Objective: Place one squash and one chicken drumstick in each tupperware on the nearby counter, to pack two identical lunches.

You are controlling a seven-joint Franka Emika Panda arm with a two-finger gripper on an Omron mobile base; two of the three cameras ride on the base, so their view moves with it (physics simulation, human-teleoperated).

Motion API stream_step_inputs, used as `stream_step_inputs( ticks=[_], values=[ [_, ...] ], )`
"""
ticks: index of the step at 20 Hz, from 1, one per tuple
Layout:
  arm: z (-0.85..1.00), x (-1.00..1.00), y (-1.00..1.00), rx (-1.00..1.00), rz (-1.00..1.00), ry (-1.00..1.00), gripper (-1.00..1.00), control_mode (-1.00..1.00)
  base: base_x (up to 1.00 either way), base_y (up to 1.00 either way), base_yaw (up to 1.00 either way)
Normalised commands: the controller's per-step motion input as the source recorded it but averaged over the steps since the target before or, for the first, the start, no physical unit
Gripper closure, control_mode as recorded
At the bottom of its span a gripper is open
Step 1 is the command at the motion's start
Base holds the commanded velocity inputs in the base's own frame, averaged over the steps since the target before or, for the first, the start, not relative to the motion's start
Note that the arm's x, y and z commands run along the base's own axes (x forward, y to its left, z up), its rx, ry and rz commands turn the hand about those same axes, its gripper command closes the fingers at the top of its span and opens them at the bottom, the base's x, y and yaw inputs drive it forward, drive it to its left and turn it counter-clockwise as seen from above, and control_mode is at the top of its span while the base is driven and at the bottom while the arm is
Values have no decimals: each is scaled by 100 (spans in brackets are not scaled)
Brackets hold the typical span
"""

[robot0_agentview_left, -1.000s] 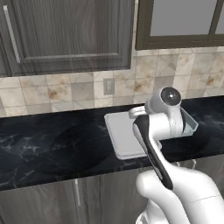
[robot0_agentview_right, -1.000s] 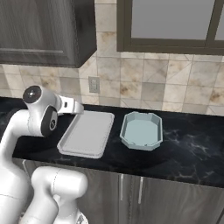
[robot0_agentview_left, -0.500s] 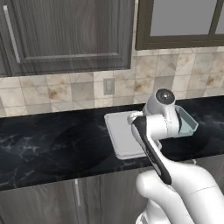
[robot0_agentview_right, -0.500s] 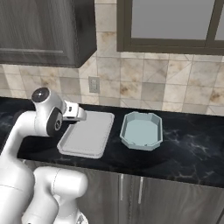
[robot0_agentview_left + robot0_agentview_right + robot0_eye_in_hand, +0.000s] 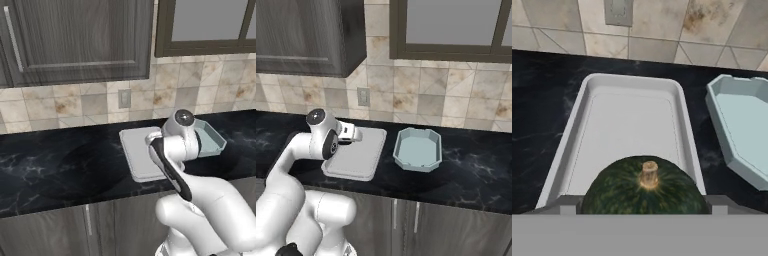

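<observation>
A white robot arm carries a dark green squash (image 5: 644,187) in over the white rectangular tupperware (image 5: 582,120) on the black stone table (image 5: 471,170). In the hand view the squash sits between the two finger tips, stem up, so the hand (image 5: 351,133) appears clamped on it, though the contact itself is cut off at the bottom edge. Over the past second the hand has swung from beside the container's left edge to a spot above the left side of its far half, as the right base view shows; the containers themselves have not moved. The white tupperware lies bare inside, and so does the pale-blue octagonal tupperware (image 5: 417,150) just beside it on the right, the two close but apart. That puts the job at its first delivery: judged from this, the squash is about ready to be lowered and released into the white container, with three items left to fetch afterwards. The round squash may roll on the flat floor once freed, so a low release well inside the walls would seem the safer course.
</observation>
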Motion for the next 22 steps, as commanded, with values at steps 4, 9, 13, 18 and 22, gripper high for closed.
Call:
stream_step_inputs(
  ticks=[4,9,13,18,22],
  values=[
    [-41,58,0,0,0,0,100,-100,0,0,0],
    [-34,58,0,0,0,0,100,-100,0,0,0],
    [-28,56,0,0,0,0,100,-100,0,0,0],
    [-28,52,0,0,0,1,100,-100,0,0,0],
    [-32,44,0,0,0,2,100,-100,0,0,0]
  ],
)
